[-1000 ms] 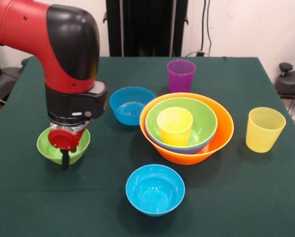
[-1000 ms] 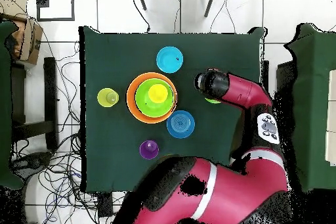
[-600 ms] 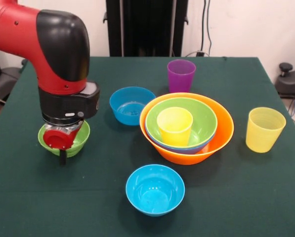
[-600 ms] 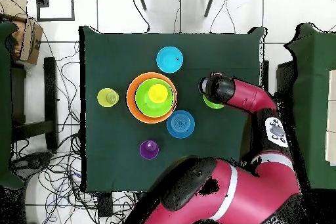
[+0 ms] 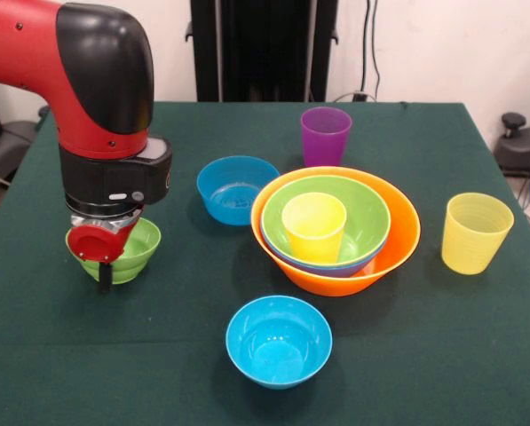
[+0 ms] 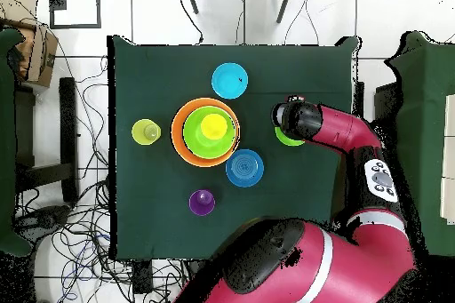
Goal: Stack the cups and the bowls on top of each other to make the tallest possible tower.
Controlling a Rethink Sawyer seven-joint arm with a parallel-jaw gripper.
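Shifted left: gripper (image 5: 104,273) at small green bowl (image 5: 127,250), grip unclear.

No text, label, brand, number or sign can be read in either view.

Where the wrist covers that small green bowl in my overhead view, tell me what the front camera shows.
Observer: The small green bowl is upright, mouth up; the gripper hangs at its camera-side rim.
Operator: Now give me the tower's layers.
Observer: Between the orange bowl and the medium green bowl, a blue bowl's rim shows; the yellow cup sits innermost.
Operator: Confirm the purple cup's orientation.
Observer: The purple cup is upright, mouth open upward.
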